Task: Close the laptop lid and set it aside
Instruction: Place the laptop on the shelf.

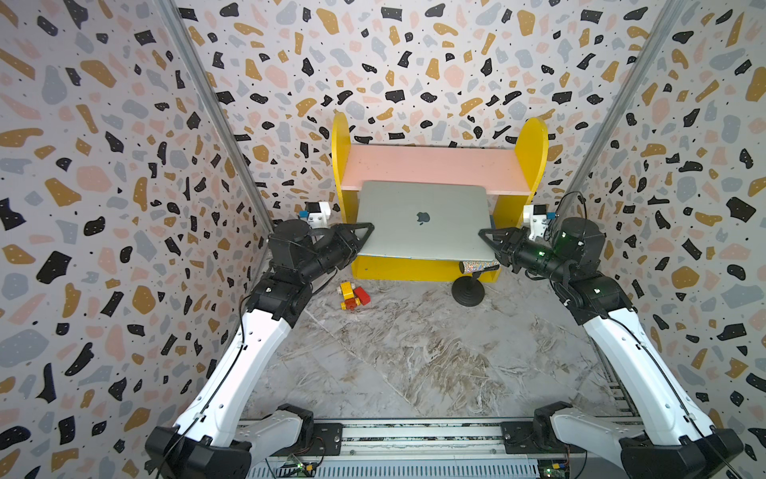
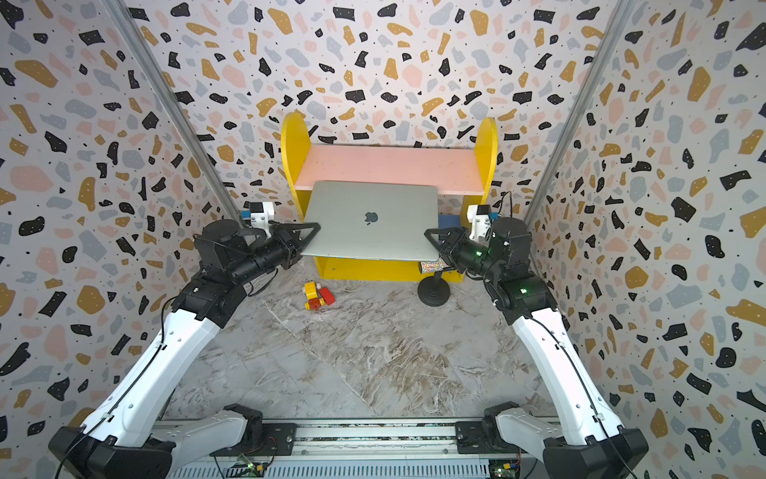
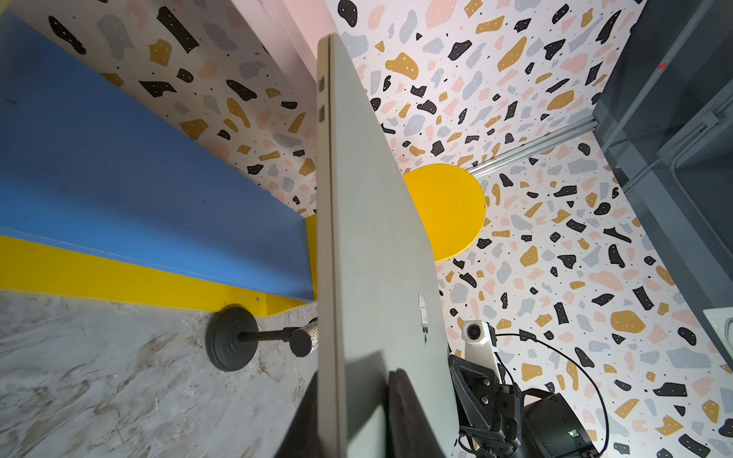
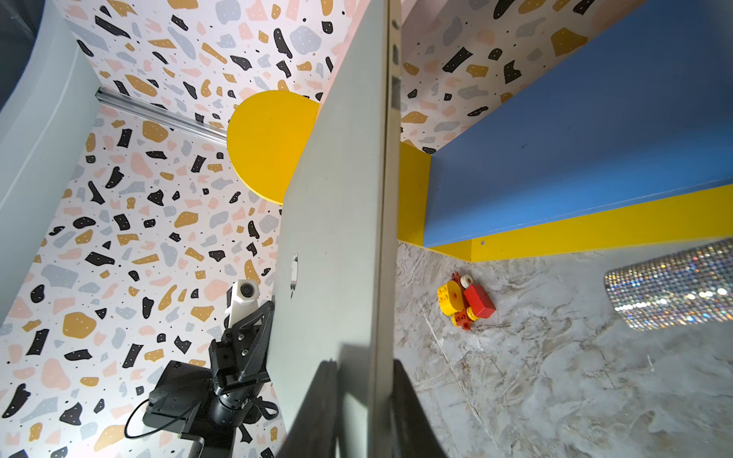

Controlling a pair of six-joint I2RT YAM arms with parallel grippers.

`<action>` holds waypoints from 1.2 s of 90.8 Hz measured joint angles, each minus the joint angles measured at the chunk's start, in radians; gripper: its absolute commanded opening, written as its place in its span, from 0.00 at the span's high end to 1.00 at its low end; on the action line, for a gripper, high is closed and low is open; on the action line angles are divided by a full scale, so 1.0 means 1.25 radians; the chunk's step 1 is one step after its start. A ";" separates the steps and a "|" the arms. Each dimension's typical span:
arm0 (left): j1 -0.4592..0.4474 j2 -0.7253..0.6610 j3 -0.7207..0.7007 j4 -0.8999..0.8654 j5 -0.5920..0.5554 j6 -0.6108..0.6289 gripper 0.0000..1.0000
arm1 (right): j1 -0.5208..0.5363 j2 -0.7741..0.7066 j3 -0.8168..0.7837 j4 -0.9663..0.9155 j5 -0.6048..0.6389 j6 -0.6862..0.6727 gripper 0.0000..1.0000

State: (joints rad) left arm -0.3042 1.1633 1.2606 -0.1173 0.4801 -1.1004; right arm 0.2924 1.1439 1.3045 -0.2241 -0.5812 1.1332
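Observation:
The silver-grey laptop (image 1: 422, 232) (image 2: 373, 236) hangs level in the air in front of the yellow shelf unit, above the marble tabletop. The laptop lid (image 1: 398, 203) lies shut flat on the base, apple logo up. My left gripper (image 1: 367, 232) (image 2: 313, 232) is shut on the laptop's left edge. My right gripper (image 1: 485, 235) (image 2: 431, 235) is shut on its right edge. In the left wrist view the laptop (image 3: 380, 238) runs edge-on between the left gripper (image 3: 353, 380) fingers. The right wrist view shows the laptop (image 4: 341, 238) clamped in the right gripper (image 4: 363, 368).
The shelf unit has yellow side panels (image 1: 340, 166), a pink upper board (image 1: 435, 166) and a blue lower board (image 3: 119, 178). A red and yellow brick toy (image 1: 352, 295) lies on the marble. A black round-based stand (image 1: 468, 290) with a glittery roll (image 1: 481, 265) sits under the laptop's right corner.

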 measured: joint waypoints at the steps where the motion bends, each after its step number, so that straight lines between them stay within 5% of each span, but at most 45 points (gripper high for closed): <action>1: 0.000 0.004 0.002 0.002 0.001 -0.002 0.87 | -0.002 0.003 0.001 0.002 -0.003 0.002 1.00; 109: 0.041 0.251 0.138 0.182 0.067 -0.122 0.88 | -0.105 0.253 0.159 0.138 -0.132 0.080 1.00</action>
State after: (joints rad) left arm -0.2531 1.4773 1.4326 0.1101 0.5640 -1.2533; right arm 0.1616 1.4605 1.5036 -0.0517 -0.7467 1.2331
